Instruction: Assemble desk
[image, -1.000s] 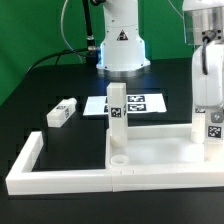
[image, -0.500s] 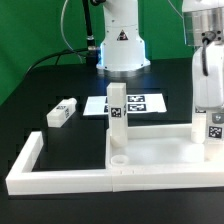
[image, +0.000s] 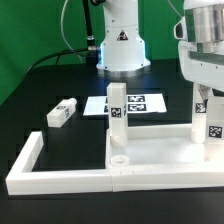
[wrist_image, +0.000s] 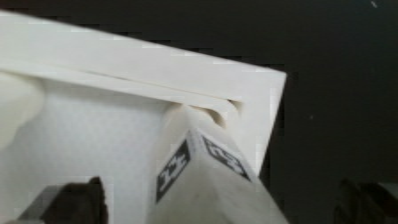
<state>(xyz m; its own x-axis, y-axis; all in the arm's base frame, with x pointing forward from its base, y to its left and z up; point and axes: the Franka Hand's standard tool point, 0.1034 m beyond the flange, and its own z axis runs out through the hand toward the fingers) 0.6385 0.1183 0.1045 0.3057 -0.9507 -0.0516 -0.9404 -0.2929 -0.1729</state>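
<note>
The desk top (image: 160, 150), a white tray with a raised rim, lies in the corner of the border frame. One leg (image: 117, 108) stands upright in its far corner on the exterior view's left. A second tagged leg (image: 213, 120) stands upright in the far corner on the exterior view's right. My gripper (image: 207, 98) hangs open around a third leg, upright in the near corner on that side. In the wrist view the leg (wrist_image: 210, 170) rises between my dark fingers (wrist_image: 71, 202), with a gap on each side of it, and the top's corner (wrist_image: 240, 85) lies beyond. A fourth leg (image: 62, 112) lies loose on the black table.
The marker board (image: 140, 104) lies flat behind the desk top. The white border frame (image: 28, 165) runs along the front and up the exterior view's left. The robot base (image: 121, 48) stands at the back. An open hole (image: 119, 158) shows in the top's near left corner.
My gripper has opened and let go of the near leg at the exterior view's right. That leg stays upright in its corner.
</note>
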